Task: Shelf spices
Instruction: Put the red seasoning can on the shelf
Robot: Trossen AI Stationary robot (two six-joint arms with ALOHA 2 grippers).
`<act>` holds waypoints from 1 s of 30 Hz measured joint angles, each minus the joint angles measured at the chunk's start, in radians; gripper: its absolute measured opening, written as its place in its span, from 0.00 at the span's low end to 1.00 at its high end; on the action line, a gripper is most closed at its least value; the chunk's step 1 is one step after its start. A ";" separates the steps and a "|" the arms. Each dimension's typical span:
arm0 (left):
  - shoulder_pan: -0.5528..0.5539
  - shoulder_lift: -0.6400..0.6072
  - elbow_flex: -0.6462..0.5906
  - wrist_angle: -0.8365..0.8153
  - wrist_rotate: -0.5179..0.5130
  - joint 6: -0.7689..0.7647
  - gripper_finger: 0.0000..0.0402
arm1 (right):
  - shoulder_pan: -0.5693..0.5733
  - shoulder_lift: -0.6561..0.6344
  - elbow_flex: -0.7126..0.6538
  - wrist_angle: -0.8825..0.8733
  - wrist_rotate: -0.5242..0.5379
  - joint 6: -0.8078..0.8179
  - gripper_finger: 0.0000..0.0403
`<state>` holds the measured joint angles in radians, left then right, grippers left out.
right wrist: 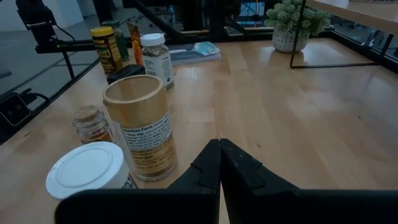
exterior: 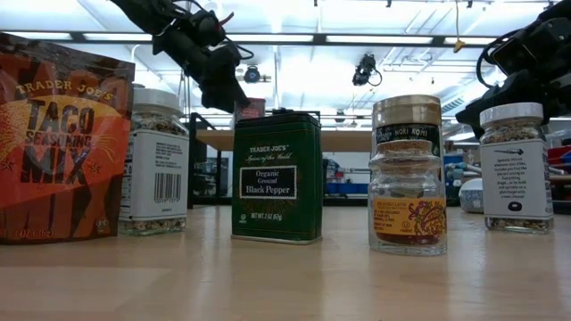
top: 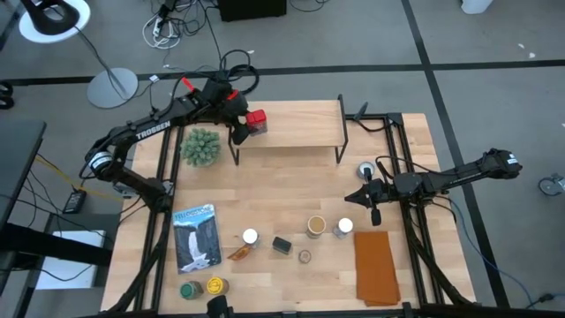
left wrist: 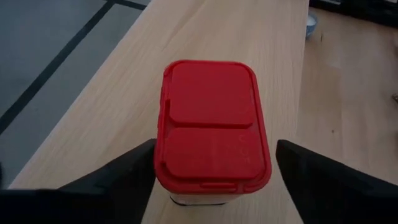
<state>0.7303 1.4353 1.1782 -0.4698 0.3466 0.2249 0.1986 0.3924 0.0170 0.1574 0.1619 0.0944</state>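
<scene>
A red-lidded jar [top: 256, 121] stands upright on the shelf [top: 296, 124], at the shelf's left end. The left claw [top: 242, 126] is at the jar with its fingers [left wrist: 118, 177] spread, one on each side of the lid, with a gap showing only between the right finger and the jar. Just left of the shelf, on the surface [top: 291, 190], sits a fuzzy green plant [top: 201, 147]; the left arm passes behind it.

The right claw [top: 374, 214] hangs over the surface in front of the shelf's right end, fingers pressed together and holding nothing. A round silvery tin [top: 365, 170] lies between it and the shelf.

The other spices stand well in front of the shelf: a white-lidded jar [top: 250, 237], a dark tin [top: 282, 246], a small cork-topped jar [top: 304, 257], a tan canister [top: 316, 226], another white-lidded jar [top: 344, 228], and green [top: 189, 289] and yellow [top: 214, 285] lids at the front left. A booklet [top: 195, 237] and a brown cloth [top: 376, 266] lie among them.
</scene>
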 joint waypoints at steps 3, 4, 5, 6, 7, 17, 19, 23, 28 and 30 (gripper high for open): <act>0.000 -0.011 0.000 0.000 -0.011 0.000 0.88 | 0.000 0.000 0.000 0.000 0.000 0.000 0.02; 0.000 -0.020 0.000 -0.001 -0.020 0.008 0.89 | 0.000 0.000 0.000 0.000 0.000 0.000 0.02; 0.001 -0.030 0.000 -0.002 -0.030 0.016 0.89 | 0.000 0.000 0.000 0.000 0.000 0.000 0.02; 0.001 -0.043 0.000 -0.001 -0.045 0.024 0.89 | 0.000 0.000 0.000 0.000 0.000 0.000 0.02; 0.001 -0.058 0.000 -0.001 -0.055 0.029 0.90 | 0.000 0.000 0.000 0.000 0.000 0.000 0.02; -0.030 -0.233 -0.001 -0.133 -0.083 -0.032 0.90 | 0.000 0.000 0.000 0.003 0.000 0.000 0.02; -0.064 -0.271 -0.033 -0.152 -0.083 -0.037 0.90 | 0.000 0.000 0.000 0.003 0.000 0.000 0.02; -0.167 -0.357 -0.174 -0.029 -0.114 -0.126 0.90 | 0.000 0.000 0.000 0.005 0.000 0.000 0.02; -0.297 -0.472 -0.372 0.153 -0.225 -0.181 0.90 | 0.000 0.000 0.000 0.006 0.000 0.000 0.02; -0.325 -0.499 -0.418 0.212 -0.227 -0.182 0.90 | 0.000 0.000 0.000 0.007 0.000 0.000 0.02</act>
<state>0.4050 0.9358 0.7604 -0.2576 0.1195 0.0432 0.1986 0.3925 0.0170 0.1648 0.1619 0.0942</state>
